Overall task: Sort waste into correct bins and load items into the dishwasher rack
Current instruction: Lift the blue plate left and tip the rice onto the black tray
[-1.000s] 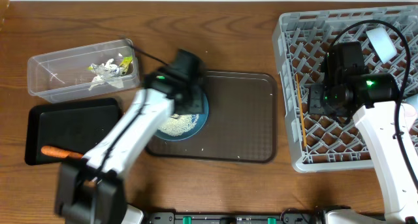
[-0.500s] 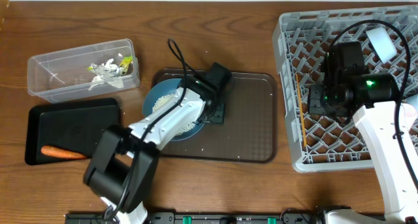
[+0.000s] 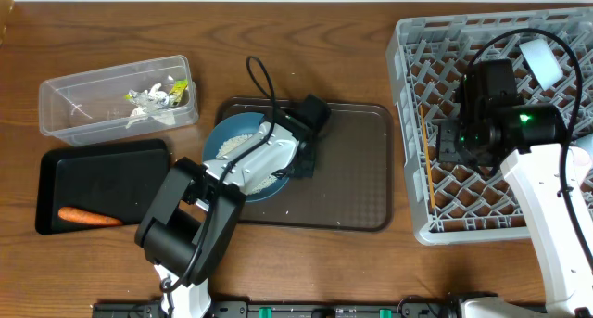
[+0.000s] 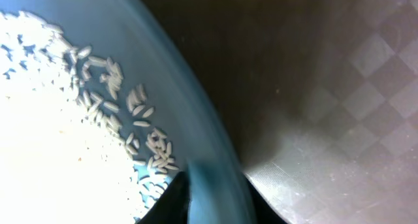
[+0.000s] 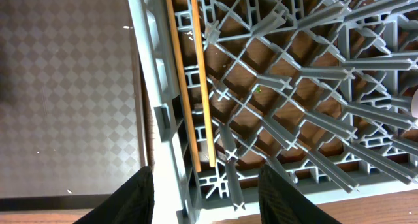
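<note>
The large blue bowl (image 3: pixel 239 151) holds a heap of white rice (image 3: pixel 243 160) and sits on the left part of the dark brown serving tray (image 3: pixel 347 170). My left gripper (image 3: pixel 298 160) is at the bowl's right rim. In the left wrist view it (image 4: pixel 212 199) is shut on the blue rim (image 4: pixel 209 185), with rice (image 4: pixel 52 132) to the left. My right gripper (image 5: pixel 206 198) is open and empty above the grey rack's left wall (image 5: pixel 160 113); overhead it (image 3: pixel 456 140) hangs over the rack (image 3: pixel 445 216). The wooden chopsticks (image 5: pixel 196 80) lie in the rack, also seen overhead (image 3: pixel 427 160).
A clear tub (image 3: pixel 74 109) at the back left holds wrapper scraps (image 3: pixel 153 100). A black tray (image 3: pixel 102 174) in front of it holds the orange carrot (image 3: pixel 88 216). A pale object (image 3: pixel 541 60) lies in the rack's far right corner.
My left arm came down to the bowl's right rim and closed on it. The right arm has not moved.
</note>
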You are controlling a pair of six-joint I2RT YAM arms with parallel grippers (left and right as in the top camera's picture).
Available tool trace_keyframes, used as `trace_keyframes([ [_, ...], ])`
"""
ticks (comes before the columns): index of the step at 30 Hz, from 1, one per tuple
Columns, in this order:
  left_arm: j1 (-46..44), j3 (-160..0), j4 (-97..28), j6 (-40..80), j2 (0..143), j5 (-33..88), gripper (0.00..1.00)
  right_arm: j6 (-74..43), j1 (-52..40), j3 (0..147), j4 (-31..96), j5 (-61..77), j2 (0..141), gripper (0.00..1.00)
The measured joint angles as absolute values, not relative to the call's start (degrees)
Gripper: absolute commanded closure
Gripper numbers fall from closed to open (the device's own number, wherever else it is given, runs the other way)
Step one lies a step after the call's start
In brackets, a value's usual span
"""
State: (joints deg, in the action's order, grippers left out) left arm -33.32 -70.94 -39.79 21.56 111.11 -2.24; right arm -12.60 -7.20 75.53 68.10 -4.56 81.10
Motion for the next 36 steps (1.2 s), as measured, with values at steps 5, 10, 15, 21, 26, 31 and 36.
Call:
trace_keyframes([
  [5,-34.0,-71.4,-40.7,20.9,111.1,-5.7,0.94,-12.6,-7.2,75.5,68.1,-4.6,81.1,0.54],
  [10,-34.0,-71.5,-43.9,20.9,110.9,-7.6,0.94,-12.6,-7.2,75.5,68.2,-4.6,81.1,0.54],
  [15,-33.8,-71.6,-46.7,20.9,108.4,-7.7,0.94,-12.6,-7.2,75.5,68.3,-4.6,81.1,0.54],
  [21,-33.6,-71.6,-49.1,21.1,99.9,-6.5,0.94,-12.6,-7.2,75.5,68.3,-4.6,81.1,0.55],
  [26,-32.9,-71.6,-51.8,21.0,94.6,-6.2,0.94,-12.6,-7.2,75.5,68.4,-4.6,81.1,0.55],
  [31,-28.9,-71.6,-53.6,20.8,90.5,-6.0,0.94,-12.6,-7.2,75.5,68.4,-4.6,81.1,0.55],
  [36,-21.4,-71.6,-54.3,18.7,86.9,-4.4,0.94,-12.6,-7.2,75.5,68.5,-4.6,81.1,0.55],
])
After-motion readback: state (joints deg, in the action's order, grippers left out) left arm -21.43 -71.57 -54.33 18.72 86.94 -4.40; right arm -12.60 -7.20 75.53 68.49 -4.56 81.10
